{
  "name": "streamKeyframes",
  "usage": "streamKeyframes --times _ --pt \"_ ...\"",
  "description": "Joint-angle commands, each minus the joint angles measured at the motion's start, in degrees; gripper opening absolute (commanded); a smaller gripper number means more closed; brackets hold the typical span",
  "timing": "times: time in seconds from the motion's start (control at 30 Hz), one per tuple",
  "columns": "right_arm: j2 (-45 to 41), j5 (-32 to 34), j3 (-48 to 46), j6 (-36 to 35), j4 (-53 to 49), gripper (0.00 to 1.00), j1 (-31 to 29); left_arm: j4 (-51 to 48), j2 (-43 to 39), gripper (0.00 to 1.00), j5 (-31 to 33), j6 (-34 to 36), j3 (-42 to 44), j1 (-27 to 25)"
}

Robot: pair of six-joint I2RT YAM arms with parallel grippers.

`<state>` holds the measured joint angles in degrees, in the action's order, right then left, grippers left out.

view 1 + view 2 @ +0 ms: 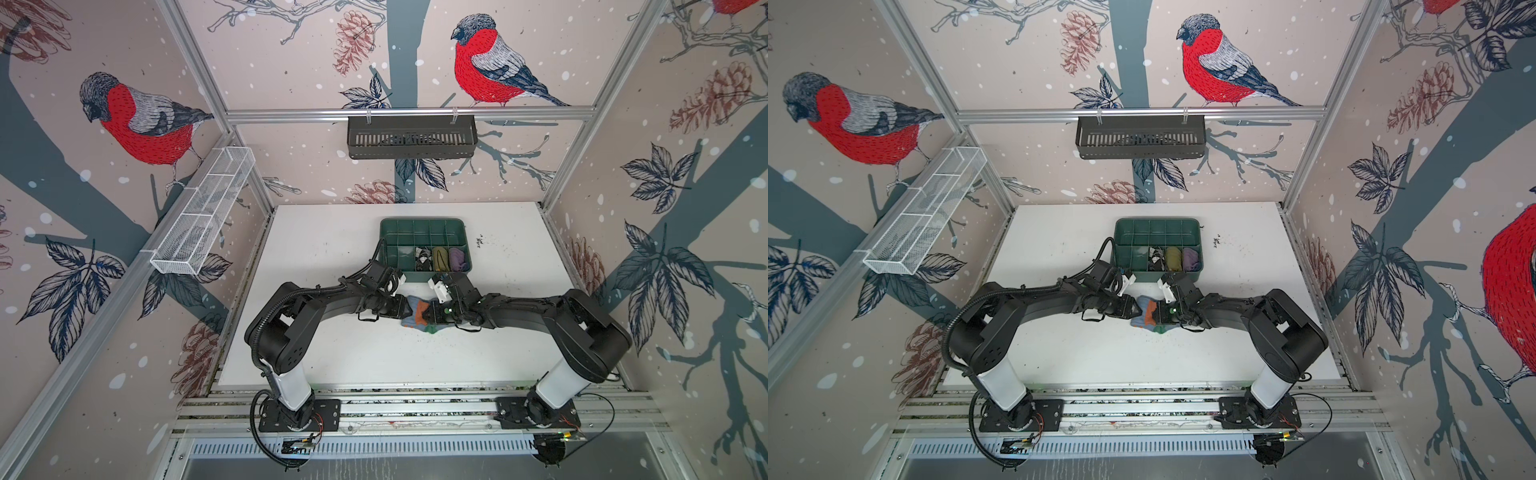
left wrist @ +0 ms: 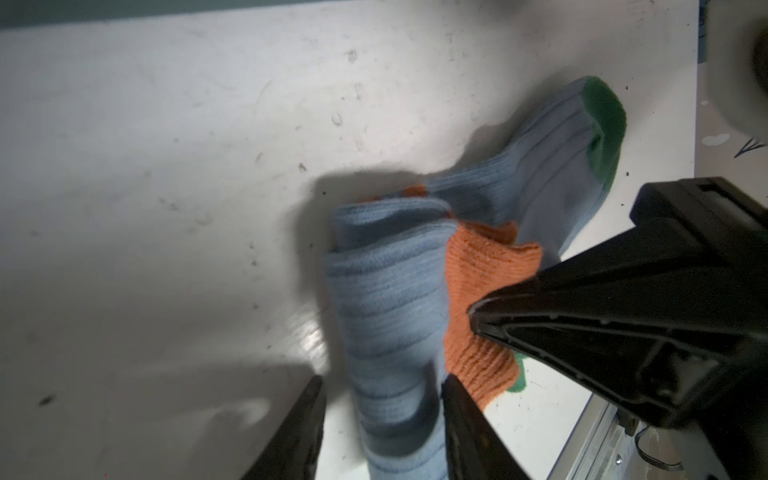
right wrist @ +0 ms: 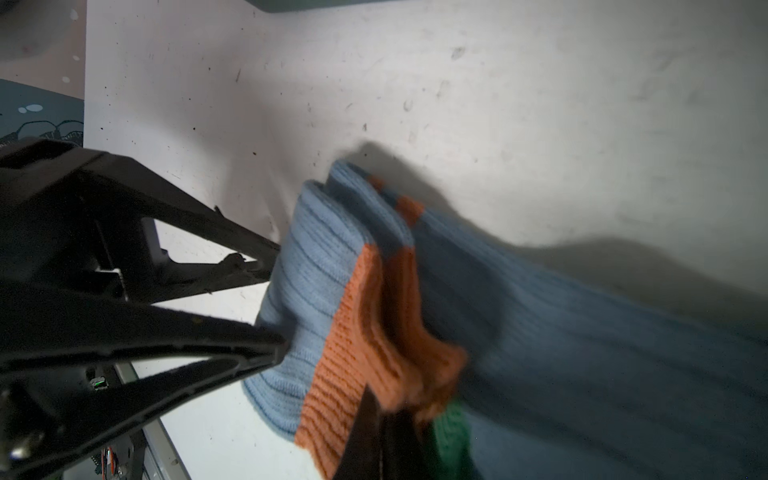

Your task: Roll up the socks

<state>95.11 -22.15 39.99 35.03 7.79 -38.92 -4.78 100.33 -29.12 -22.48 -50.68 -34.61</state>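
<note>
- Walls (image 1: 291, 166): papered with red-breasted birds, pine cones and branches; they close the cell on three sides.
- Desk (image 1: 332, 257): white, scuffed and speckled; it carries everything listed below.
- Green tray (image 1: 422, 221): divided into compartments, at the far middle of the desk. Its near row holds the argyle sock (image 1: 422, 257) as a black-and-white bundle, beside an olive roll (image 1: 440, 258) and a purple roll (image 1: 457, 259).
- Light blue sock (image 2: 386, 299): on the desk just in front of the tray, between the two arms. The leg is folded back on itself into a loose fold, the orange cuff lies on top, and the green toe trails out to one side.
- Left pincer (image 2: 382, 419): about half apart, astride the folded blue part. One finger lies against the cloth; whether the other presses it cannot be told.
- Right pincer (image 3: 376, 440): closed, nipping the orange cuff near its edge.
- Step in hand, as judged: folding the cuff end over to start the roll.
  - The left side should pin the fold firmly so the layers do not slacken.
  - The green toe should be tucked in last.
  - The right side should then let go of the cuff and help carry the roll on toward the toe.
  - A shallow nip may slip off the ribbing, so a deeper bite looks wise.
</note>
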Motion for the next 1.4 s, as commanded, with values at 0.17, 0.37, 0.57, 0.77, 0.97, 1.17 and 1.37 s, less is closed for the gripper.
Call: streamKeyframes --times 0.17,0.37,0.57,0.77,0.97,1.17,1.37 --pt "1.22 1.38 -0.27 -0.7 -3.05 0.08 0.0 3.72 1.24 0.45 -3.02 -0.77 1.78 0.16" --pt "1.31 1.43 -0.26 -0.67 -3.05 0.08 -0.02 5.25 2.03 0.38 -4.14 -1.18 2.86 0.33" --pt "2.09 1.19 -0.26 -0.57 -2.65 0.08 -0.1 5.26 1.18 0.22 -4.83 -1.34 2.95 0.68" --pt "0.61 0.18 0.33 -0.64 -2.64 0.11 -0.15 2.15 0.15 0.04 -3.05 -0.13 2.01 0.86" --pt "-5.46 -1.3 0.05 -1.75 -4.22 0.2 1.61 -3.57 -0.48 0.0 1.35 1.58 0.52 0.95" --pt "-8.75 -0.35 -0.46 -4.36 -7.0 0.2 6.72 -11.69 -1.9 0.0 6.92 4.13 -2.26 0.95" --pt "-4.14 -2.46 0.26 -5.07 -4.82 0.14 7.28 -20.6 -1.62 0.0 12.48 6.65 -6.18 0.95"
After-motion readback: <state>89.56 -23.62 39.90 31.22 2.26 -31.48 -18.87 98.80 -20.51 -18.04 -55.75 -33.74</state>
